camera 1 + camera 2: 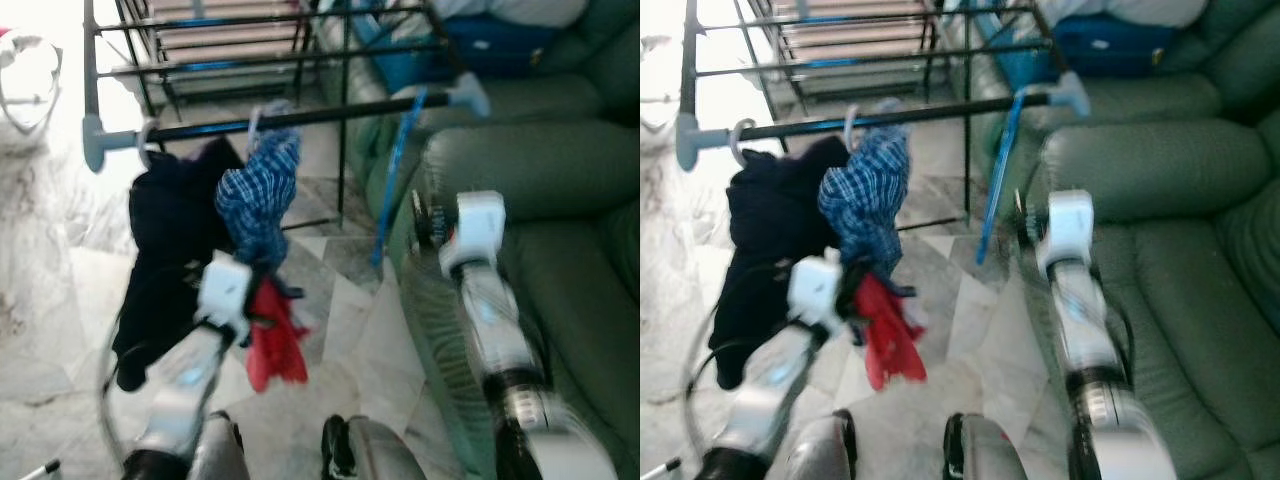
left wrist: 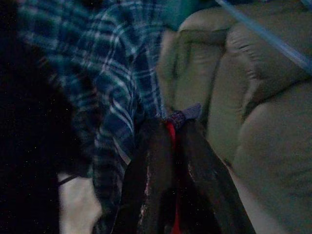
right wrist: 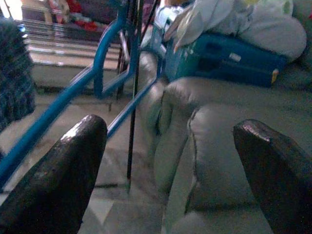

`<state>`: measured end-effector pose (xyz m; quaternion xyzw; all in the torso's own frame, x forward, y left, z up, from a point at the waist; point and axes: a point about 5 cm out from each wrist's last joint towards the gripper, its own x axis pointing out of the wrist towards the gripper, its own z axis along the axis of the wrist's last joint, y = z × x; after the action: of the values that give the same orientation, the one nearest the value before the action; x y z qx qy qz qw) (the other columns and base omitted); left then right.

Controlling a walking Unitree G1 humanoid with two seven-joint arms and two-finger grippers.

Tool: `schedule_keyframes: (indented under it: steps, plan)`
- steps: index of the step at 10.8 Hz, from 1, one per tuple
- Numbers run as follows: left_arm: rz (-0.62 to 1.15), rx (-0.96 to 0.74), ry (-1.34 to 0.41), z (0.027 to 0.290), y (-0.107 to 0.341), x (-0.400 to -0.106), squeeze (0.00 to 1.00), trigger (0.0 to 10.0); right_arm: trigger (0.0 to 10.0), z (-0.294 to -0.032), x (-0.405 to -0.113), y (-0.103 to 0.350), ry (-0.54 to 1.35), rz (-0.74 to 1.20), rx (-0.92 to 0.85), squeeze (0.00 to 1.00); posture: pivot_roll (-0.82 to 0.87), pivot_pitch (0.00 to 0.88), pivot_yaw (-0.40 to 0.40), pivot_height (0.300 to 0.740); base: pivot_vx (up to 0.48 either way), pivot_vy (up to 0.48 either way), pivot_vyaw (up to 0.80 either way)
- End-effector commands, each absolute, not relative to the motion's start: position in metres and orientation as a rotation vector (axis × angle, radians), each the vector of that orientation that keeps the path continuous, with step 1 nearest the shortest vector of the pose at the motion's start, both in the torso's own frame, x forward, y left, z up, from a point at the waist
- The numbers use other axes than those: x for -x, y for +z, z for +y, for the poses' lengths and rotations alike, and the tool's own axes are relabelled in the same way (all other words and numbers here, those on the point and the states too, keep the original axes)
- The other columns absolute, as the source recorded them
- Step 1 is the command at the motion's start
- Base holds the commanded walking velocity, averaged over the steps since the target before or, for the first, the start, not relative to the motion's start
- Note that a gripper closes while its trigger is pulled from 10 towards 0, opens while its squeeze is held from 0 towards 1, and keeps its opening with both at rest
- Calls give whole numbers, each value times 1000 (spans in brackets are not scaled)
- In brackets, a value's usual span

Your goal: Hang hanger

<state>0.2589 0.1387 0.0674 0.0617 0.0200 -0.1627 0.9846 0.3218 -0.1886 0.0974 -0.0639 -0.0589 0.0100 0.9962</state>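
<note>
- The left gripper (image 1: 262, 300) is raised in front of the robot, its 2 fingers pressed together on a red garment (image 1: 274, 345) that droops below it.
- I judge this red piece to be the load that goes on the rail; its hanger cannot be made out, so where the hook sits is unclear.
- Directly above and just behind the left gripper hangs a blue plaid shirt (image 1: 258, 195), touching it or nearly so; a dark garment (image 1: 170, 250) hangs just to that gripper's left. Both are on the black rail (image 1: 300, 117), higher up.
- The right gripper (image 3: 170, 161) hovers over the green sofa (image 1: 560, 240) with its fingers spread wide, holding nothing. An empty blue hanger hangs near it from the rail.
- Risks: the fingers could snag the plaid shirt on the way up and drag it off the rail; the red cloth could slip from the pinch; an unseen hook could miss the rail.
</note>
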Motion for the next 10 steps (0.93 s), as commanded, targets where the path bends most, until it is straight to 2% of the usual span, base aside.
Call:
schedule_keyframes:
  steps: [1, 3, 4, 5, 7, 9, 10]
  plan:
    - [29, -140, -311, 141, 71, -256, 0, 10000, 10000, -198, -318, 105, -7, -146, 149, 0, -12, 153, -53, 740, 0, 0, 0]
    - [-2, -169, -314, 154, 88, -242, 0, 10000, 10000, -228, -283, 107, -44, -112, 219, 0, -39, 163, -35, 740, 0, 0, 0]
    - [-9, -179, -305, 156, 90, -240, 0, 10000, 10000, -229, -277, 111, -30, -118, 244, 0, -41, 167, -32, 740, 0, 0, 0]
    - [-39, -211, -192, 164, 90, -237, 0, 10000, 10000, -229, -268, 116, -58, -134, 292, 0, -41, 136, -27, 740, 0, 0, 0]
    - [6, -209, -120, 166, 78, -228, 0, 10000, 10000, -211, -261, 103, -104, -110, 201, 0, -18, 92, -15, 740, 0, 0, 0]
    - [-36, -244, -104, 170, 85, -247, 0, 10000, 10000, -185, -259, 93, -118, -131, 172, 0, -31, 62, 42, 740, 0, 0, 0]
    - [-53, -254, -118, 169, 89, -255, 0, 10000, 10000, -186, -261, 90, -139, -125, 152, 0, -38, 52, 54, 740, 0, 0, 0]
